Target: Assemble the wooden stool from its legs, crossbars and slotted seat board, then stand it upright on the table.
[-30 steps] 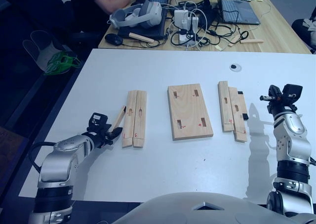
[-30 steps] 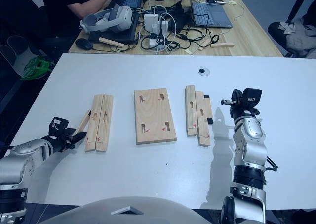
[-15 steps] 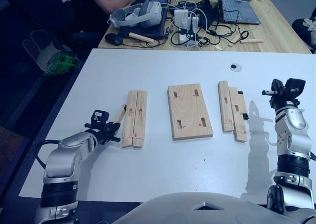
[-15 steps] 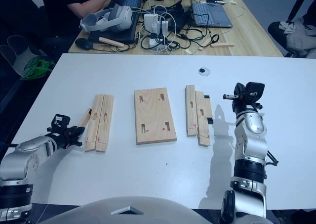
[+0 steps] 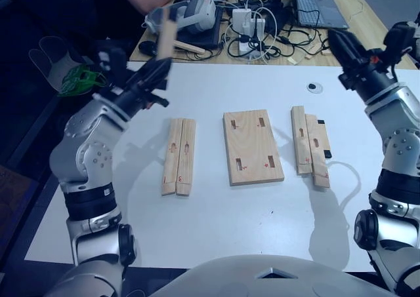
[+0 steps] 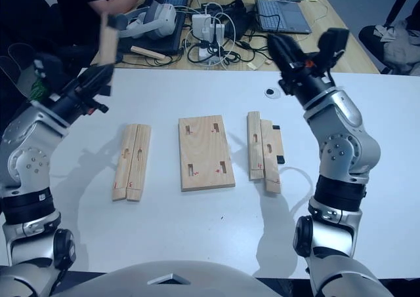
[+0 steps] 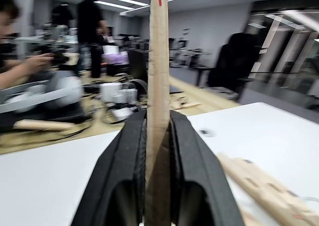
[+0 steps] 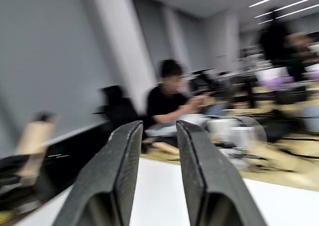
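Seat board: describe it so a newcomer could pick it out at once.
On the white table, three groups of wood lie in a row. The seat board is the middle one: a single wide rectangle with four slots, flanked by narrow strips.

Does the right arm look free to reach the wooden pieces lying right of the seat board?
Probably yes: the right gripper is open and empty above the table, and nothing covers the wooden pieces on its side.

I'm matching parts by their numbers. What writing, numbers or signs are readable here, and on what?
A few red handwritten numbers are readable.
Seat board: red marks beside slots, too small to read.
Left leg boards: a red 3; right leg boards: a red 4.
Crossbar in left gripper: red line, no text.
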Controlling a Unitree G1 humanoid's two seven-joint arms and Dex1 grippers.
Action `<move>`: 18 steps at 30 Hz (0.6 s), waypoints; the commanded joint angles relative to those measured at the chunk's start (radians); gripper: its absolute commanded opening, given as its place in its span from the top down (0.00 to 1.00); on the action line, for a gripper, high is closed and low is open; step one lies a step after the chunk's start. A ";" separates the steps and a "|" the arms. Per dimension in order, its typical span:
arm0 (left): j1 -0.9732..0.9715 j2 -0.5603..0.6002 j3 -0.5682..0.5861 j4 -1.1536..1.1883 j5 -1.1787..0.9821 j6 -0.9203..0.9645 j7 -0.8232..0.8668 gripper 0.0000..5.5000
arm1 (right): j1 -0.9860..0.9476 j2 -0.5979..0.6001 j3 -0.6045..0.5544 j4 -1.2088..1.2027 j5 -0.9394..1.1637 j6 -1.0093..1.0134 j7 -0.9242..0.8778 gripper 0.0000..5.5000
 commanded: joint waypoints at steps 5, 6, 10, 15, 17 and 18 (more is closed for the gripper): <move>-0.071 -0.017 -0.107 -0.020 -0.158 0.098 -0.135 0.93 | -0.024 0.000 0.013 -0.088 0.306 0.196 -0.011 0.51; -0.067 -0.010 -0.114 -0.027 -0.173 0.109 -0.154 0.93 | -0.019 -0.003 0.021 -0.097 0.320 0.204 -0.012 0.48; -0.038 0.011 -0.138 -0.066 -0.222 0.145 -0.199 0.93 | -0.006 -0.014 0.033 -0.106 0.364 0.221 -0.011 0.40; 0.004 0.014 -0.169 -0.116 -0.263 0.180 -0.216 0.93 | 0.016 -0.028 0.059 -0.136 0.419 0.243 0.011 0.40; 0.009 -0.001 -0.178 -0.129 -0.276 0.182 -0.201 0.93 | 0.022 -0.026 0.066 -0.142 0.433 0.240 0.004 0.40; 0.008 -0.011 -0.183 -0.133 -0.283 0.183 -0.191 0.93 | 0.024 -0.022 0.069 -0.142 0.441 0.238 -0.004 0.44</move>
